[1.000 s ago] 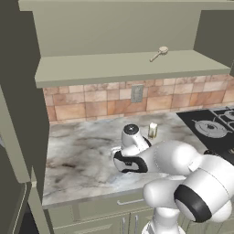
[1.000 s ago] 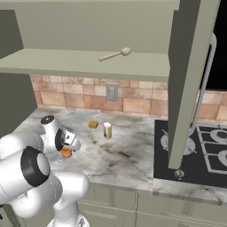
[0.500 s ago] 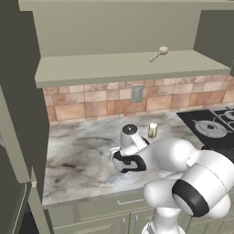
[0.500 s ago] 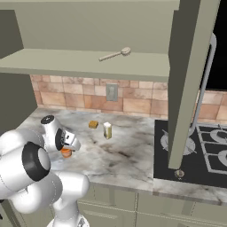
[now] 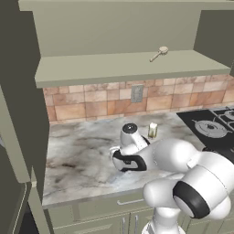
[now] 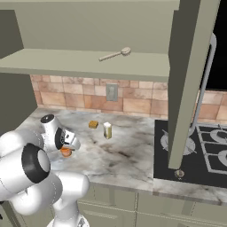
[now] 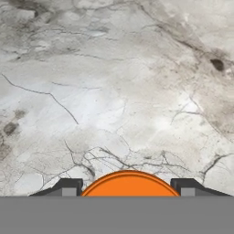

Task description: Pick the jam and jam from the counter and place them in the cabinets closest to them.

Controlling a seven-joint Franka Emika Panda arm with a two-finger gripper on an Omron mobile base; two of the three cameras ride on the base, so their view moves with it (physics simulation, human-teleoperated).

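On the marbled counter, an orange jam stands under my hand. In the hand view its round orange lid sits between the two dark fingertips, which press close against its sides. My gripper points straight down at the counter and is shut on this jam. From the left base view the hand hides the jar. A second jar, pale yellow with a white lid, stands upright further back on the counter, apart from the gripper.
Above the counter an open cabinet shelf holds a wooden spoon. Its open door hangs over the black stove. A small orange-brown block lies near the tiled wall. A tall cabinet door stands at the left.
The jaws have come together from wide open onto the orange jam. The arm and the jars have stayed where they were.
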